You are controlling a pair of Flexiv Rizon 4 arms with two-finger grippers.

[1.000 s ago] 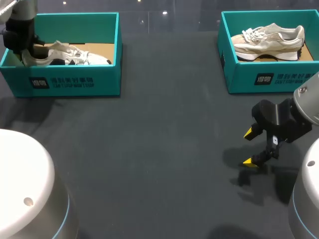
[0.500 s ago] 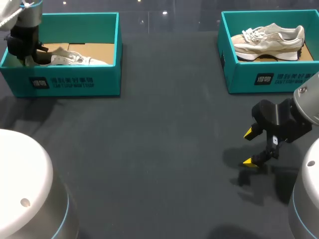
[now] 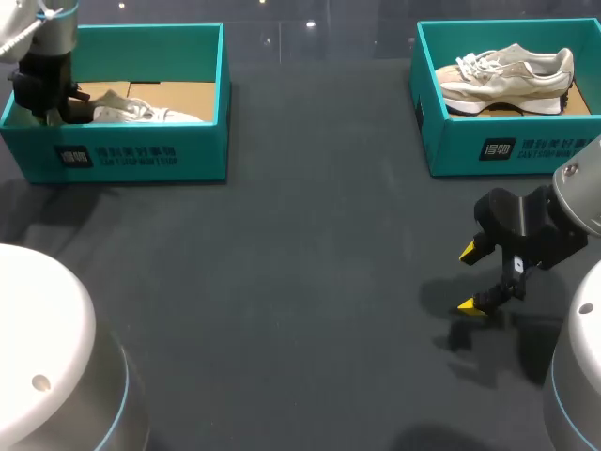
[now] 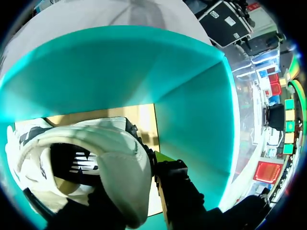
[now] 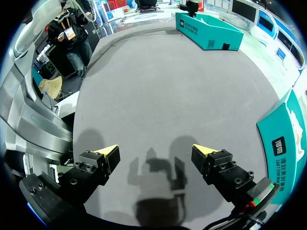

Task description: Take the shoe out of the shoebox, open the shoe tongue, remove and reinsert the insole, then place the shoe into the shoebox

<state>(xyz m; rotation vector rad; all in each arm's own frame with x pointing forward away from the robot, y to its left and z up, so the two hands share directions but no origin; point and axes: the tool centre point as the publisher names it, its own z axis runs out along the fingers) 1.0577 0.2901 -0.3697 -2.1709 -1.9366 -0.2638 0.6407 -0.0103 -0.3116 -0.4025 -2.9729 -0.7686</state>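
white and padded, the shoe [image 3: 141,111] lies inside the teal shoebox [image 3: 141,160] at the desk's [image 3: 300,282] far left, its heel right up against our left jaws. we judge it light, with a soft upper but a firmer heel collar and sole, so the heel is the place to hold. whether the left jaws pinch it we cannot tell. our right jaws stand apart, empty, above the desk.

The left arm [image 3: 49,26] stands over the table's [image 3: 300,282] far left corner, with the left gripper [image 3: 44,94] pointing down. The right arm [image 3: 575,202] is by the right edge, the right gripper [image 3: 467,278] low over the surface, its yellow-tipped fingers [image 5: 106,152] spread wide apart.
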